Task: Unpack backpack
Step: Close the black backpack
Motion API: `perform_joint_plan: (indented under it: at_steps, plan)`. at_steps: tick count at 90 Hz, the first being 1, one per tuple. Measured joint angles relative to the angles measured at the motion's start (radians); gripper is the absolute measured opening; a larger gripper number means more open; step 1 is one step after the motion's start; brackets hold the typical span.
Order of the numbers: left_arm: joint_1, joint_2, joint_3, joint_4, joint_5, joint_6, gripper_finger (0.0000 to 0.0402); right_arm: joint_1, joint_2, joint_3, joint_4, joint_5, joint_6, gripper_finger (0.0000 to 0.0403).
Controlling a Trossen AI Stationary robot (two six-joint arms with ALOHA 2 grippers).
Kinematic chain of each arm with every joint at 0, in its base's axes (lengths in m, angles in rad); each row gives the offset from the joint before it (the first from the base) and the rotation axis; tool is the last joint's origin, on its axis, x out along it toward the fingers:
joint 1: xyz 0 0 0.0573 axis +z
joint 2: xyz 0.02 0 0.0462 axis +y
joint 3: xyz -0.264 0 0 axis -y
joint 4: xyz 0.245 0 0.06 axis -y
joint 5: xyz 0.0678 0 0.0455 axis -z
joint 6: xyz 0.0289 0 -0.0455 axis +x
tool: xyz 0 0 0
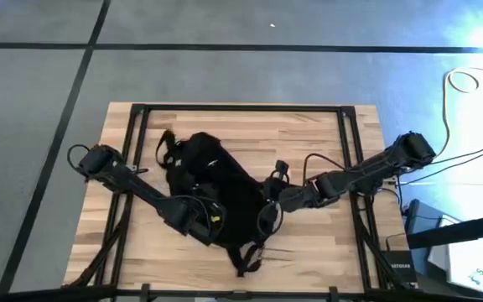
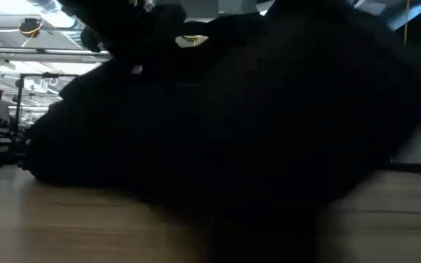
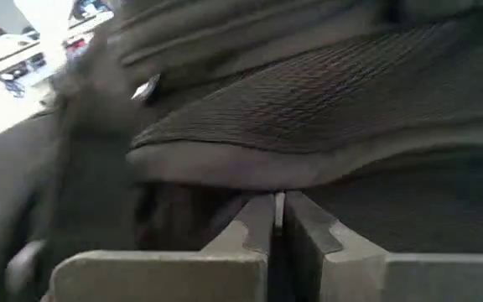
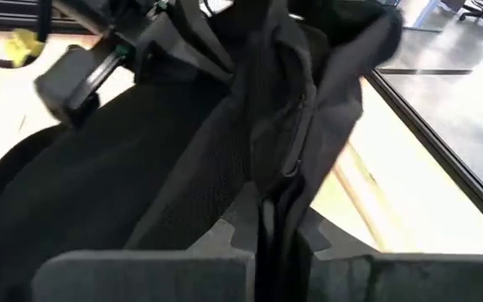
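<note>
The black backpack lies on its side in the middle of the wooden table and fills the low view. Loose straps trail toward the far left and toward the near edge. My left gripper is at the backpack's near left side, its fingers shut against the fabric under a mesh panel. My right gripper is at the backpack's near right side, shut on black fabric. My left gripper has its shut fingertips against the backpack, just under the padded edge of the mesh panel. Whether any fabric is caught between them, I cannot tell. My right gripper pinches a raised fold of the backpack's fabric between its two fingers; a zipper seam runs along the fold. It comes level from the table's right side. The fold stands up from the fingers, and the backpack's body stays on the table.
Black frame rails run along the table's far edge and slant down both sides. A small dark piece is part of the right arm's gripper. Bare wood shows far right and near left. Cables and boxes lie on the floor beyond the right edge.
</note>
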Motion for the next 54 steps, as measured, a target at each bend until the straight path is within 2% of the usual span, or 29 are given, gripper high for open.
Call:
perform_joint_plan:
  at_steps: [16,30,39,54]
  plan:
    - [0.017,0.000,-0.010,-0.126,0.022,-0.064,0.0000,0.002,0.000,0.000,-0.010,-0.034,0.000,0.0000]
    - [0.021,0.000,-0.012,-0.136,0.026,-0.113,0.0000,0.002,-0.001,0.000,-0.010,-0.053,-0.031,0.0012]
    - [0.019,0.000,-0.015,-0.124,0.041,-0.114,0.0000,0.005,-0.004,-0.001,-0.006,-0.040,-0.094,0.0054]
    - [0.017,0.001,-0.015,-0.162,0.027,-0.122,0.0000,0.012,-0.004,-0.002,0.048,-0.071,-0.178,0.0176]
